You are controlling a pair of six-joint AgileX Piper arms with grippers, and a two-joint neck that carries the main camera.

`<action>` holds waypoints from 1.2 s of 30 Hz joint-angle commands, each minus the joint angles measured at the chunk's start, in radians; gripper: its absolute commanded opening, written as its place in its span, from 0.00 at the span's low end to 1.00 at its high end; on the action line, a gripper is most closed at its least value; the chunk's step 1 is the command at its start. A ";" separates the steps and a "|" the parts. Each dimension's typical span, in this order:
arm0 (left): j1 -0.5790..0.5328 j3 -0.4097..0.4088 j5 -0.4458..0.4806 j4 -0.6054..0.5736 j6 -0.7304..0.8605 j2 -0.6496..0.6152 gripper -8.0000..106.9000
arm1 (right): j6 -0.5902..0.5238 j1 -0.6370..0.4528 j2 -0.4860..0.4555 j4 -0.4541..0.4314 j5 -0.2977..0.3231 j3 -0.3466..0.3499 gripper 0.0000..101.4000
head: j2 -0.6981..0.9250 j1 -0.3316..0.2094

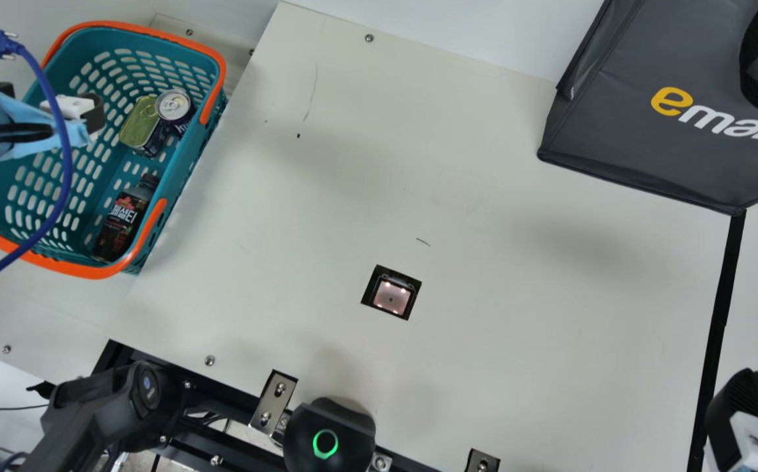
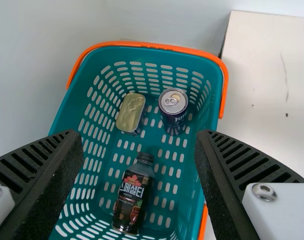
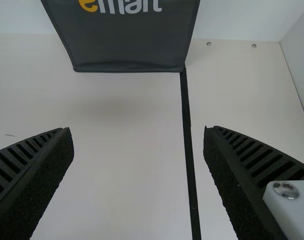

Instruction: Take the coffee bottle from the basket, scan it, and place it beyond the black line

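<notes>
Main view: coffee bottle (image 1: 119, 223) in basket (image 1: 80, 267), below left end effector (image 1: 50, 101).

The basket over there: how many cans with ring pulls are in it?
2. Both are past the capped end of the dark bottle: the round can nearer the table, the rectangular can beside it.

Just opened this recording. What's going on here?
A two-armed robot is handling nothing at this moment. Its left pincer is open and empty above the teal basket, where the coffee bottle sits with a drink can and a flat tin. The right pincer, also open and empty, is by the black line. The bottle has yet to be picked up.
</notes>
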 commanded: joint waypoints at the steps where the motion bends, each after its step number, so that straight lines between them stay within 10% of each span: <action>1: 0.004 0.005 -0.013 -0.007 0.015 0.018 0.85 | 0.000 0.000 0.000 0.000 0.000 0.000 0.90 | 0.002 -0.026; 36: 0.107 0.126 -0.216 -0.168 0.377 0.301 0.85 | 0.000 0.000 0.000 0.000 -0.001 0.000 0.90 | 0.002 -0.026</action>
